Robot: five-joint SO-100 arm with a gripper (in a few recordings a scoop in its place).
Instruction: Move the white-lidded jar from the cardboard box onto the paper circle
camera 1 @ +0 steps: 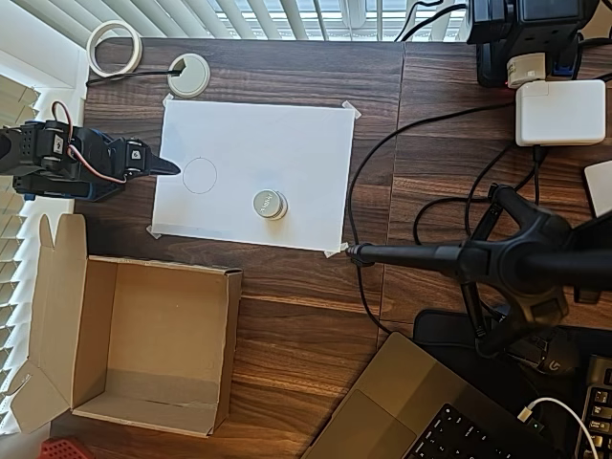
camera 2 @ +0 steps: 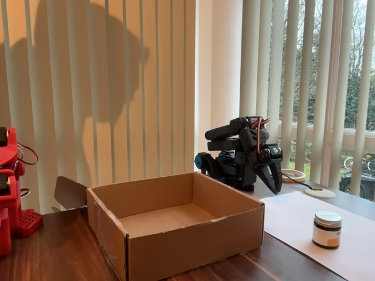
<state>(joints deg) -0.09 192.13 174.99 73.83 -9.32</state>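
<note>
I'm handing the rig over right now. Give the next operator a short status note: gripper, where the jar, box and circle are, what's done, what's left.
Gripper: jaws together, holding nothing, folded back at the left edge of the white sheet in the overhead view.
White-lidded jar: upright on the sheet, out of the cardboard box, apart from the gripper.
Box: open, nothing visible inside.
Paper circle: the jar stands beside it, not on it. The pencil circle is bare.
Done: jar out of the box and released.
Left: set the jar on the circle.
</note>
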